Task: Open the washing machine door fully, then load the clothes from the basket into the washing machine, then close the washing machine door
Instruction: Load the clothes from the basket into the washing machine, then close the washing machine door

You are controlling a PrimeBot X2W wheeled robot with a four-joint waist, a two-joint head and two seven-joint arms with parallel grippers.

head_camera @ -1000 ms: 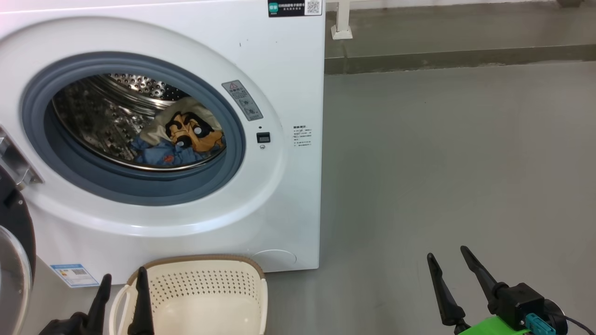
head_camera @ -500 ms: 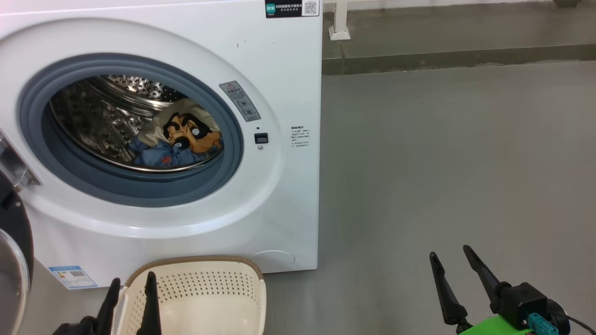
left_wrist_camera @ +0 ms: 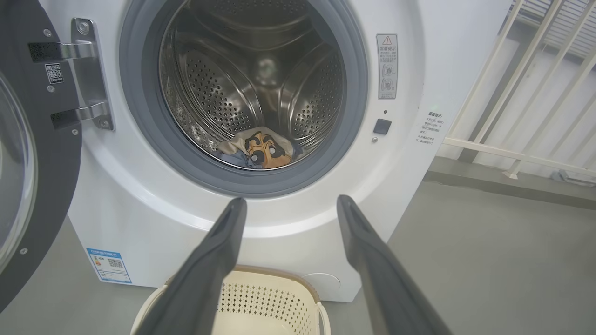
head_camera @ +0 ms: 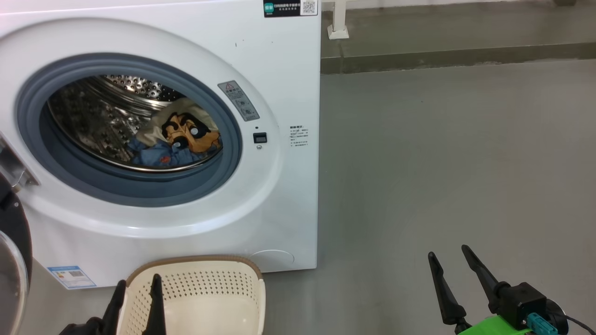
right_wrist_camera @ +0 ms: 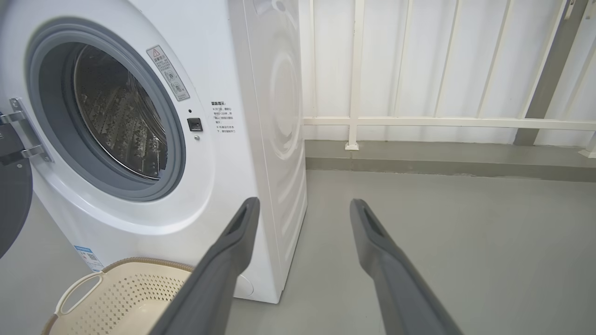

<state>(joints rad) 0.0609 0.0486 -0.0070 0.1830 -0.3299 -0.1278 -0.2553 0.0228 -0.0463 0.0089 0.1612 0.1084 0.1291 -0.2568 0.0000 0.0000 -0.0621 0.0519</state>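
The washing machine (head_camera: pixel 279 70) stood with its door (left_wrist_camera: pixel 60 163) swung wide on the left and the basket (head_camera: pixel 205 279) just before it. The clothes (head_camera: pixel 181 139) lay inside the drum (head_camera: pixel 102 116). The left pincer (head_camera: pixel 139 280) and right pincer (head_camera: pixel 448 251) were spread, holding nothing.

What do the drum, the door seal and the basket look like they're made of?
The drum looks like polished steel: mirror-bright, with punched holes. The door seal is probably rubber: a matte grey ring with a soft-looking lip. The basket seems to be moulded plastic: smooth, cream, with perforated walls and a brown woven-look rim whose material is unclear.
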